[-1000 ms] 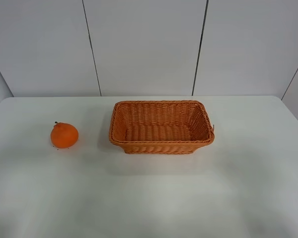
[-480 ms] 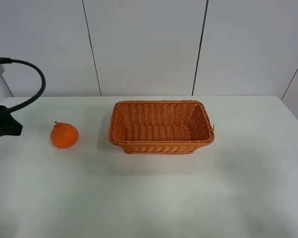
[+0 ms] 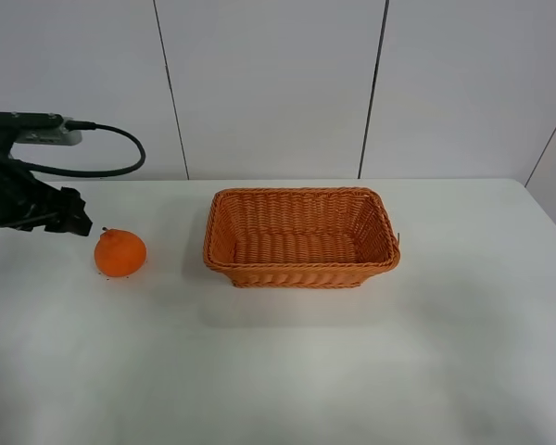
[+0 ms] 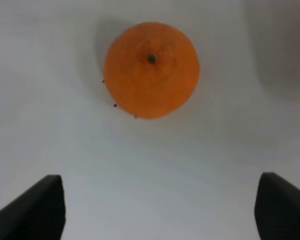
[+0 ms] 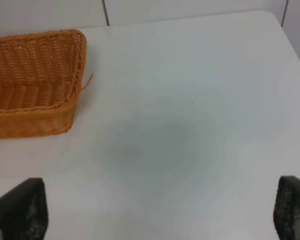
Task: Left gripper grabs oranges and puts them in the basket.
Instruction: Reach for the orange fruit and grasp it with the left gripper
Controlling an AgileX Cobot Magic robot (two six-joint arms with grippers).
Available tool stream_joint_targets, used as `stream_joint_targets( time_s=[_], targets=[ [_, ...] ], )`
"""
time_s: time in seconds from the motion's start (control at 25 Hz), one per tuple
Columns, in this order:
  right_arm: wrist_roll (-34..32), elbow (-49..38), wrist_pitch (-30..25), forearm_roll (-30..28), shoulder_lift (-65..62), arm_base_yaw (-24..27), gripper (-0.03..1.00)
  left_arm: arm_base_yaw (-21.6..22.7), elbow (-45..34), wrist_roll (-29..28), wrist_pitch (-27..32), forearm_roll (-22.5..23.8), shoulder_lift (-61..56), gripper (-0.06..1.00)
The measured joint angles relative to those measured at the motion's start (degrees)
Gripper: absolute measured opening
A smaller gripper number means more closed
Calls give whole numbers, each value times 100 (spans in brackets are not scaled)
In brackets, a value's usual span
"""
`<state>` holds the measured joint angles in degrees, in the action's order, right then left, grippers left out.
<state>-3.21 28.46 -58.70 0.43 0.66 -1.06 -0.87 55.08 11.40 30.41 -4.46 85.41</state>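
White desk (image 3: 287,371), grey panelled wall (image 3: 269,83) behind. Orange (image 3: 120,253) sat stem up; basket (image 3: 301,270) long axis ran L-R. Left hand (image 3: 74,221) was spread.

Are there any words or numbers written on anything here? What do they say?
None: no words, numbers or signs can be read in any view.
The orange, the basket, the table and the wall are all plain.
The left gripper shows no label either.
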Motion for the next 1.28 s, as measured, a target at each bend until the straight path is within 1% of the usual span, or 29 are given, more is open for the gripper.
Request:
stream_joint_targets(
  time_s=[0.12, 0.2, 0.48, 0.8, 1.16, 1.24, 1.28],
  targets=[
    [0, 0, 0, 0, 0, 0, 69, 0, 296, 154, -108, -276, 599, 87],
    [0, 0, 0, 0, 0, 0, 69, 0, 470, 290, -147, -364, 1014, 87],
    [0, 0, 0, 0, 0, 0, 69, 0, 1108, 473, -159, -411, 2137, 87],
    [0, 0, 0, 0, 0, 0, 69, 0, 1827, 549, -224, -421, 2875, 87],
    [0, 0, 0, 0, 0, 0, 69, 0, 1917, 585, -246, -398, 3471, 87],
    [0, 0, 0, 0, 0, 0, 69, 0, 1923, 585, -246, -397, 3471, 84],
    [0, 0, 0, 0, 0, 0, 69, 0, 1935, 585, -223, -392, 3471, 80]
  ],
)
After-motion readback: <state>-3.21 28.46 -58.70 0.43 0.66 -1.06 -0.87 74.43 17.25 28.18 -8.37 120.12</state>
